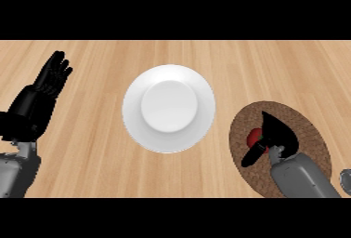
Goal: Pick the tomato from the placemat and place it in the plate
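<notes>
A red tomato (254, 136) lies on the round brown placemat (308, 135) at the right, and only its left side shows. My right hand (280, 134) sits over it, fingers pointing away from me and thumb spread down to the left, so the tomato lies in the gap between them. The fingers look straight, not curled round it. The white plate (168, 74) stands at the middle of the wooden counter, left of the placemat, with nothing on it. My left hand (42, 90) rests open at the far left, fingers up.
Bare wooden counter surrounds the plate and the mat. A small grey object (346, 179) shows at the right edge, just past the placemat.
</notes>
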